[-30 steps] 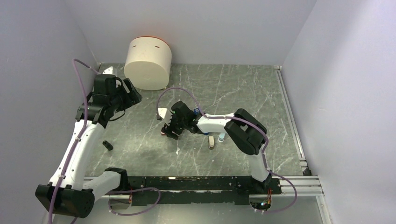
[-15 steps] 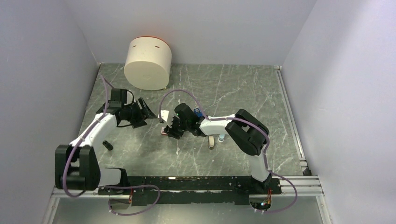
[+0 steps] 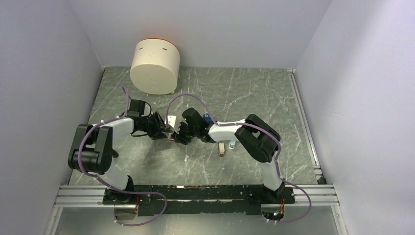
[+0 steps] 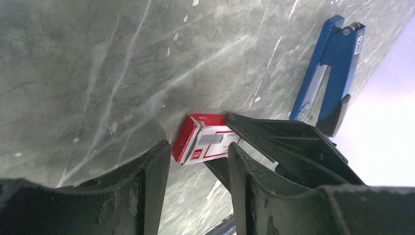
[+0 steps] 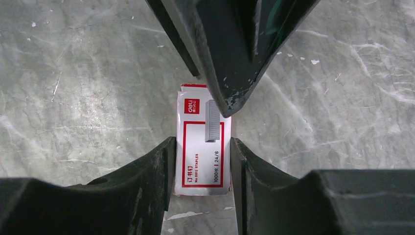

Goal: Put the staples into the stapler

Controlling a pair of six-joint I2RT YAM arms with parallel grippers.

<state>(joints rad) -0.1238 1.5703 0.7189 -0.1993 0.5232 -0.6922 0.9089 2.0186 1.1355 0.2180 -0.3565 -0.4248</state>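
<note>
The staples are a small red box with a white label point(image 5: 203, 147), lying flat on the marble floor mid-table point(image 3: 171, 138). My right gripper point(image 5: 203, 142) is shut on it, one finger pressed to each long side. My left gripper point(image 4: 199, 147) meets it from the opposite side, jaws open. Its fingertips point(image 5: 226, 105) are over the box's far end point(image 4: 203, 139), and I cannot tell whether they touch it. The stapler point(image 4: 325, 73), blue with a silver channel, lies open on the floor beyond the right gripper. The top view shows only a blue bit of the stapler point(image 3: 207, 117) by the right wrist.
A big cream cylinder point(image 3: 155, 66) stands at the back left. A tan oblong piece point(image 3: 221, 148) and a pale-blue one point(image 3: 232, 143) lie under the right forearm. A small white piece point(image 3: 171, 120) sits just in front of the two grippers. Grey walls close in on three sides.
The left arm has swung from the back left to mid-table, its jaws narrowing as it reached the box. The right gripper has closed onto the staples box and barely shifted.
</note>
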